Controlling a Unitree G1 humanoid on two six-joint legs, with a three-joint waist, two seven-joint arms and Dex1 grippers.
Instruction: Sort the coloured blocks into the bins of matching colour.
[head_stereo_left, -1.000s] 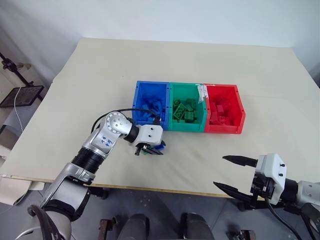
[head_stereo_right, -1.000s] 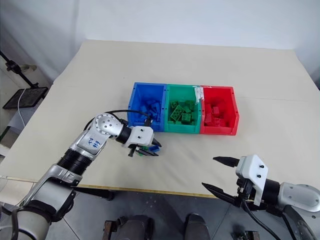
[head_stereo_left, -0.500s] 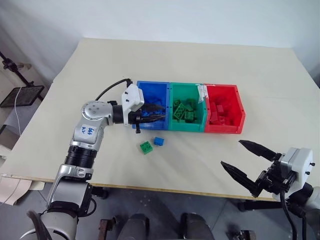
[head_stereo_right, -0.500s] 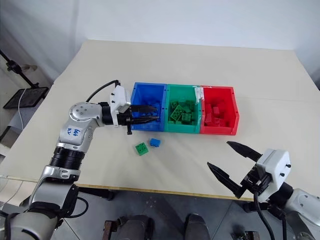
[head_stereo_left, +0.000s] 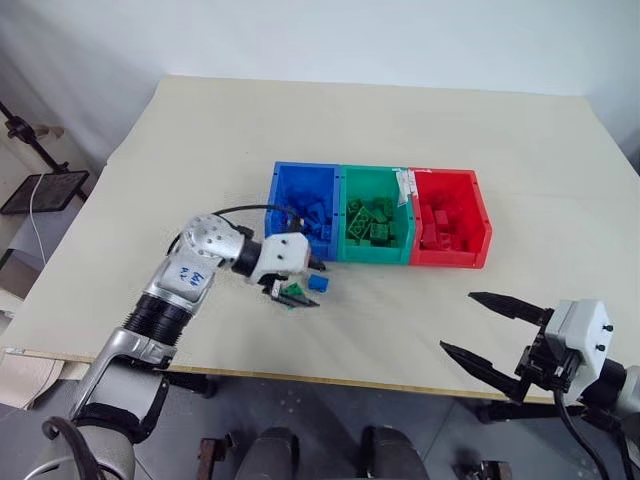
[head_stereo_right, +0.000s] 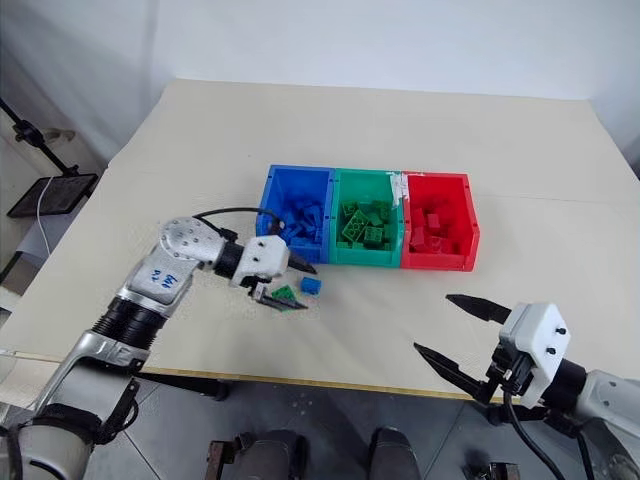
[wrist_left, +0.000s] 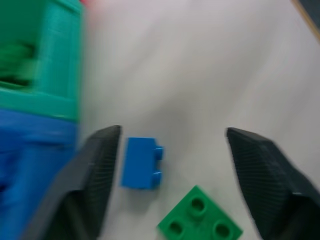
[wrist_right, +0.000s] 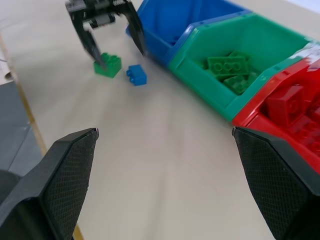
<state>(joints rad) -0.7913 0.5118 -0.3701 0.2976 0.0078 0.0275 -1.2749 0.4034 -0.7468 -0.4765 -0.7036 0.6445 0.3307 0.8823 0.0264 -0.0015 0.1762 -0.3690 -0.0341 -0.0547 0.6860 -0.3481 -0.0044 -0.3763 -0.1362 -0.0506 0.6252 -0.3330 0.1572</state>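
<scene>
Bins are sitting joined in a row at the centre of the head camera's frame on the table (head_stereo_left: 200, 130): I am seeing the blue bin (head_stereo_left: 303, 192) on the left, the green bin (head_stereo_left: 376, 186) in the middle and the red bin (head_stereo_left: 452, 190) on the right, each one holding bricks of its own colour. Just below the blue bin, toward lower left of centre, two loose pieces are lying on the table: a blue block (head_stereo_left: 318, 283) and a green block (head_stereo_left: 293, 291), close beside each other but not touching. I am holding the left pincer (head_stereo_left: 294, 279) right over that pair with its black fingers spread apart, gripping nothing; in the left wrist camera the blue block is lying next to one finger and the green block is sitting between the two tips. The right pincer (head_stereo_left: 482, 324) is hanging at the lower right of the frame just inside the table's near edge, its fingers wide apart and empty, well away from the bins and both loose blocks.
</scene>
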